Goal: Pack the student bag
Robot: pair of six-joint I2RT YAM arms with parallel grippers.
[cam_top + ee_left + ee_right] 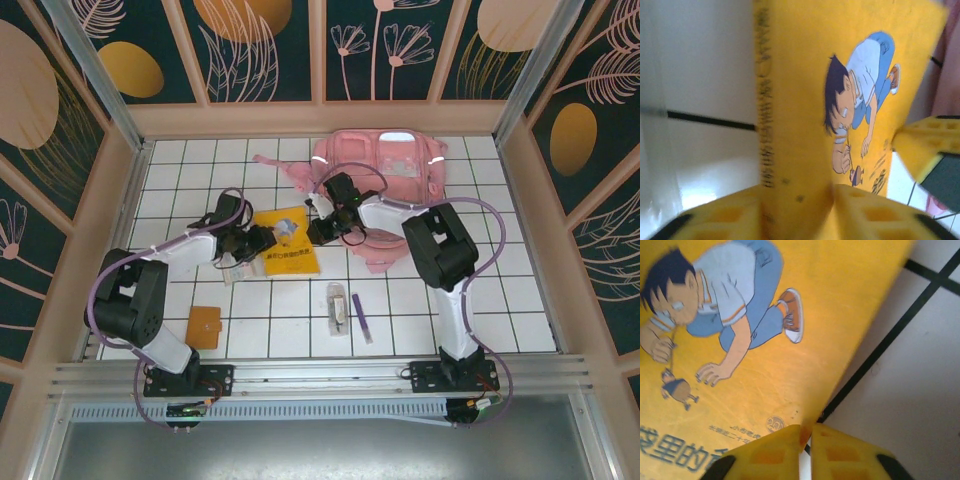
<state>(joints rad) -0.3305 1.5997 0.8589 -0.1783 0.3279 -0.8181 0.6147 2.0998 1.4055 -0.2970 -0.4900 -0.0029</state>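
Note:
A yellow book [288, 243] with a cartoon boy on its cover lies on the white tiled table between both grippers. My left gripper [262, 240] is closing on its left edge. In the left wrist view the book's spine [790, 125] sits between the yellow fingers, the gripper [797, 210] not yet shut on it. My right gripper [315, 232] is at the book's right corner. In the right wrist view that corner of the book [765, 340] is pinched between the nearly closed fingers of the gripper [805, 440]. The pink student bag [385, 165] lies behind the right arm at the back.
A small orange notebook [204, 326] lies at the front left. A clear pouch [338, 305] and a purple pen [361, 318] lie in the front middle. Wooden walls [120, 200] enclose the table on three sides.

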